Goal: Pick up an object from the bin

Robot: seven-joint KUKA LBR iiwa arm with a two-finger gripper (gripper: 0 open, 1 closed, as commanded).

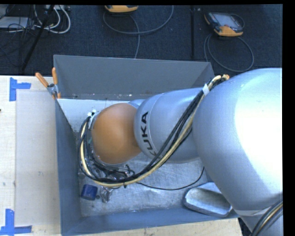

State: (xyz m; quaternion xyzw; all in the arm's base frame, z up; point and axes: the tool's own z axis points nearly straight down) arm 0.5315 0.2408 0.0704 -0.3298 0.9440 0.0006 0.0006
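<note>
Dark carpeted floor spans the top of the frame. An orange-and-black handheld unit lies at upper right, a second unit at top centre. Tangled cables lie at upper left.

Behind the bin the floor is covered in a dark blue, rough-textured carpet that lies in dim light. Thin black cables run over it, one loop near the middle and a second loop further right. At the upper left a tangle of white cables lies among darker ones. Two flat devices with orange edges rest on the carpet: one device at the top edge, the other device to its right.
</note>
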